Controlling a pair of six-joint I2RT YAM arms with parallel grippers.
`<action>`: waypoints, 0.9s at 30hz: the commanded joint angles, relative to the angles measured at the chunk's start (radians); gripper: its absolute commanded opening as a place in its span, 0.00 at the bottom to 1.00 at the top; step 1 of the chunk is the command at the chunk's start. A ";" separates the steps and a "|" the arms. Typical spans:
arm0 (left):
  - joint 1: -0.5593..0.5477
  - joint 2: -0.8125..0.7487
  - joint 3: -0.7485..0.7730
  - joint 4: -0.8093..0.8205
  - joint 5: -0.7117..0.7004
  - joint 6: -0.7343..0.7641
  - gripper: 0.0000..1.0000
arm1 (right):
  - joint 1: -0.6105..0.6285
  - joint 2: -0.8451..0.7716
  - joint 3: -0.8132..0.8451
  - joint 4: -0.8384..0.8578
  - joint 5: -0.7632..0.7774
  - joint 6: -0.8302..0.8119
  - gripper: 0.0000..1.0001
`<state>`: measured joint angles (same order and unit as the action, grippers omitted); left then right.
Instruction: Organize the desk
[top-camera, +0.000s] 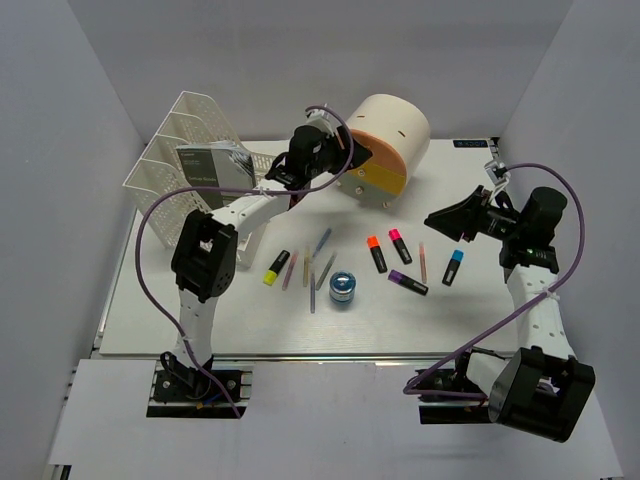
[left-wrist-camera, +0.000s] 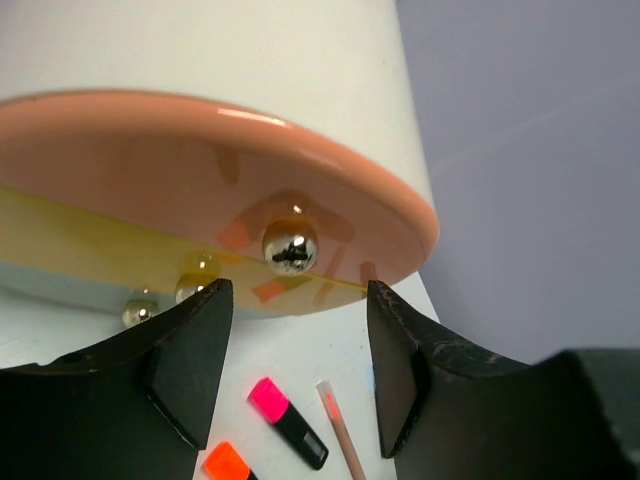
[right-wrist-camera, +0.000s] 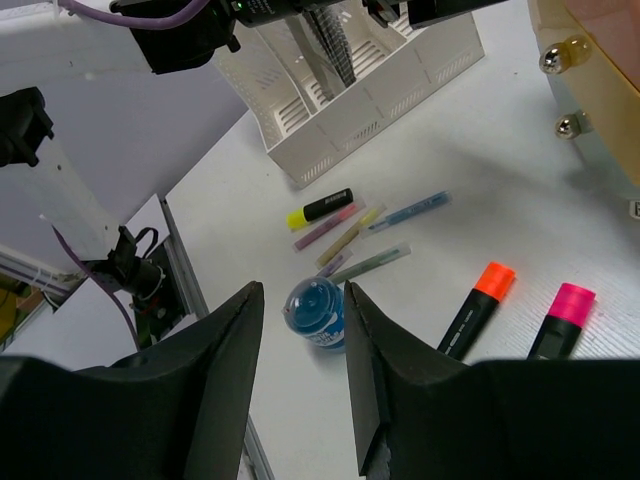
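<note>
The desk (top-camera: 480, 310) is a white tabletop strewn with highlighters and thin pens. My left gripper (top-camera: 352, 162) is open right in front of the cream drawer unit (top-camera: 385, 145). In the left wrist view its fingers (left-wrist-camera: 195, 360) flank the shiny knob (left-wrist-camera: 290, 245) of the orange drawer front without touching it. My right gripper (top-camera: 432, 217) hangs open high over the right half of the desk, holding nothing. In the right wrist view a small blue jar (right-wrist-camera: 318, 312) shows far below, between the jaws.
A white mesh file rack (top-camera: 185, 150) with a dark booklet (top-camera: 215, 172) stands at the back left. On the desk lie yellow (top-camera: 276, 267), orange (top-camera: 376, 253), pink (top-camera: 400, 245), purple (top-camera: 407, 282) and blue (top-camera: 453, 267) highlighters, several thin pens (top-camera: 322, 245) and the blue jar (top-camera: 342, 288).
</note>
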<state>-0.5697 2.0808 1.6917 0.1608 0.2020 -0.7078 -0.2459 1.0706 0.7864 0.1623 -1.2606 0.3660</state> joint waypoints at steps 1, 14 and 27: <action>-0.002 0.008 0.055 0.028 -0.001 -0.018 0.66 | -0.016 -0.001 -0.019 0.060 -0.026 0.017 0.43; -0.002 0.055 0.092 0.051 -0.019 -0.067 0.59 | -0.053 -0.003 -0.038 0.120 -0.043 0.070 0.43; 0.007 0.093 0.125 0.066 -0.021 -0.131 0.52 | -0.073 0.000 -0.052 0.151 -0.049 0.097 0.42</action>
<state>-0.5674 2.1601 1.7786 0.2047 0.1883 -0.8154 -0.3103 1.0733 0.7380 0.2634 -1.2900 0.4500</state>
